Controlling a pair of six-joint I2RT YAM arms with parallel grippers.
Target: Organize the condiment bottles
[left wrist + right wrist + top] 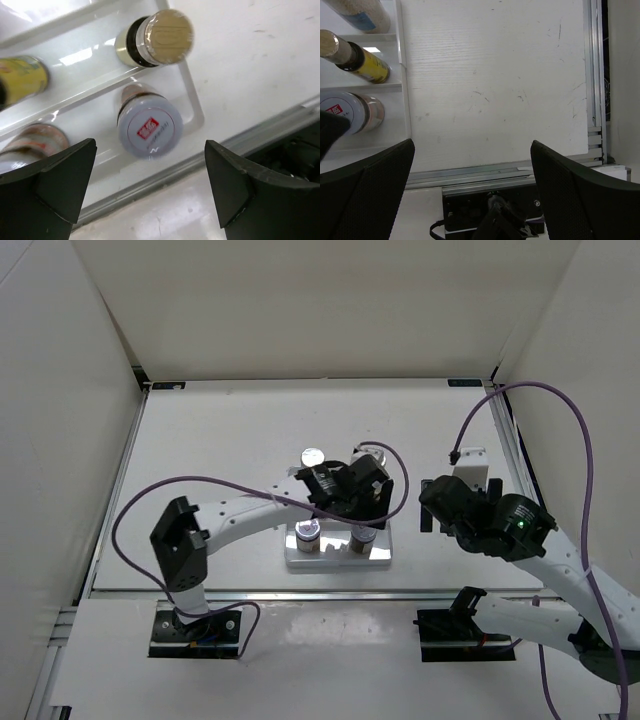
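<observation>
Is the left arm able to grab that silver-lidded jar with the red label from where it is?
Probably yes. The left end effector hangs open over the jar, its fingers on either side of the lid with nothing between. The tan-capped bottle stands a row away, clear of them.

Silver-lidded jar (149,131) and tan-capped bottle (155,37) stand upright in tray (194,106).

White arms (238,522) w/ black joints, purple cables (587,460), black fingers (50,190), green LED (521,524).
</observation>
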